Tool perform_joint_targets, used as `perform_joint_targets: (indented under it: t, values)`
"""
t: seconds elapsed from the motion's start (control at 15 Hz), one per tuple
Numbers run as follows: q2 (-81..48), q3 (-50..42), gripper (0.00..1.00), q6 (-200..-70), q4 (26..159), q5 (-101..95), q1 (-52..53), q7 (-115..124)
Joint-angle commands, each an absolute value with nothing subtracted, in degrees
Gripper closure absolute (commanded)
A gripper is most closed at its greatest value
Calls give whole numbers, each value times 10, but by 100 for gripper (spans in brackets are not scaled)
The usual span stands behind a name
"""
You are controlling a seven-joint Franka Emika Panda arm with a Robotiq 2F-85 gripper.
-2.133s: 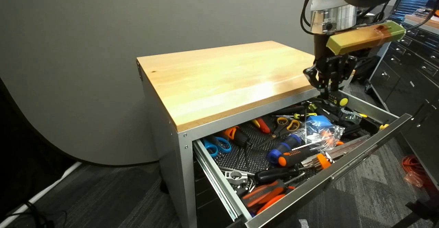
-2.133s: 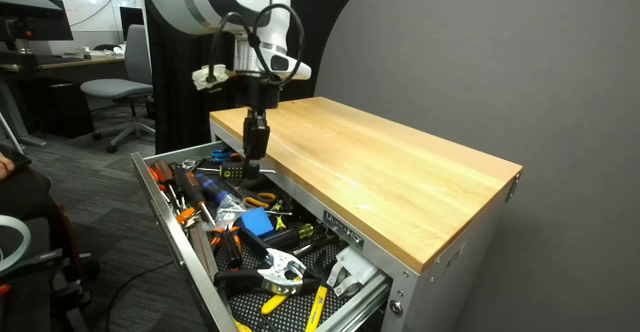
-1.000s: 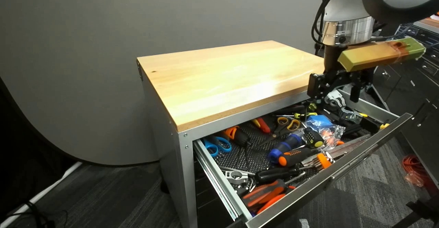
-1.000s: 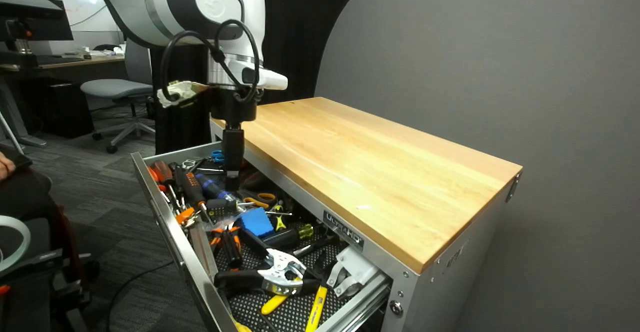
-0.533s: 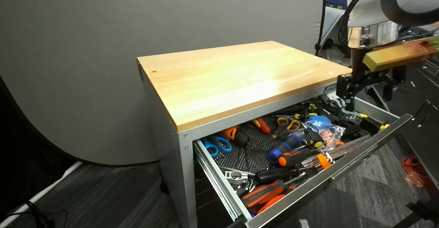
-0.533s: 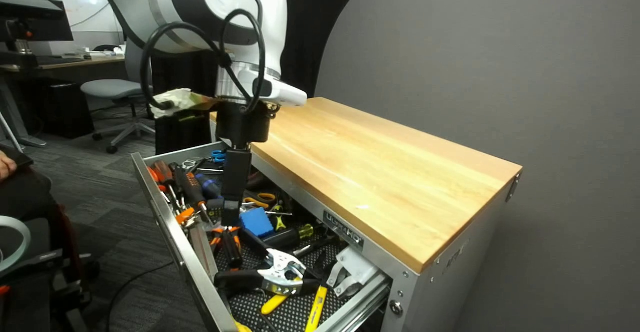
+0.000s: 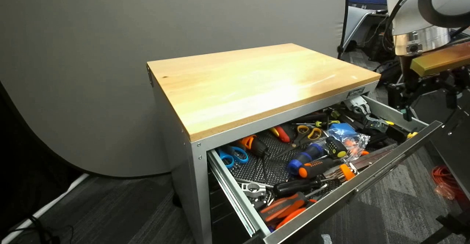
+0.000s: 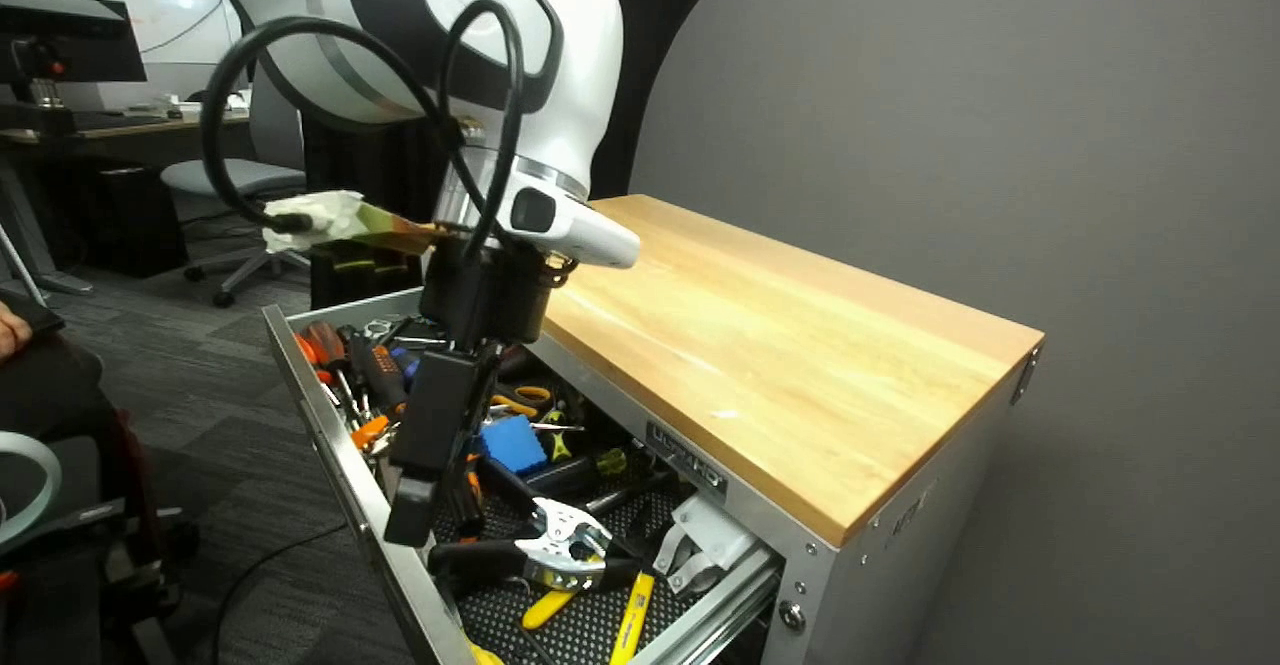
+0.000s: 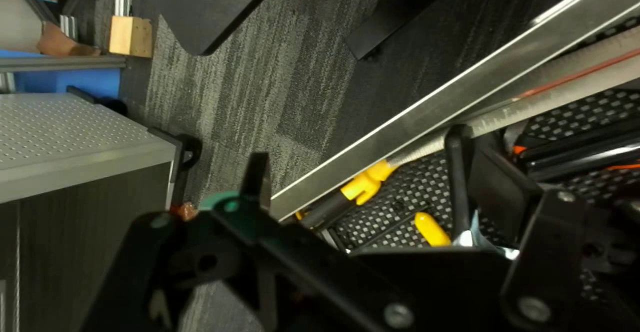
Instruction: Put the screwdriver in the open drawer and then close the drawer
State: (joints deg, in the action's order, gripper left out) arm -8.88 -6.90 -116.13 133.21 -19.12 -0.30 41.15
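The screwdriver (image 7: 336, 148), stubby and black with a yellow end, lies among other tools inside the drawer (image 7: 367, 176). That drawer is pulled out, its long metal front panel (image 8: 330, 435) facing away from the bench. My gripper (image 7: 429, 108) hangs over the drawer's corner by the yellow-handled tools, its fingers spread wide around nothing. In an exterior view the gripper (image 8: 410, 520) is tilted, overlaps the front panel and hides the screwdriver. The wrist view has the gripper (image 9: 378, 179) over the end of the front panel, and the screwdriver is out of that view.
Several tools fill the drawer, among them a metal spring clamp (image 8: 565, 545), a blue block (image 8: 515, 445) and a yellow-handled tool (image 8: 635, 615). Above it is the wooden bench top (image 7: 249, 86). A grey cabinet (image 9: 80, 137) stands off to the side in the wrist view.
The screwdriver, between my fingers about two seconds ago, was let go onto the tools. Since then my opened gripper has travelled along the drawer toward its clamp end and tilted.
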Motion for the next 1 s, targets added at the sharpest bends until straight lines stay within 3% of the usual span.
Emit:
perform_joint_targets:
  t: [0.0,0.33,0.4,0.47,0.93]
  values:
    - [-83,-82,0,-1143,1343,-220,-16,442]
    - [-89,-100,0,-1127,1359,-251,-32,493]
    - [-91,-102,25,-1130,1363,-255,-34,505]
    - [-93,-104,26,-1132,1365,-252,-37,513]
    - [-130,-102,81,-1182,1361,-239,-39,575]
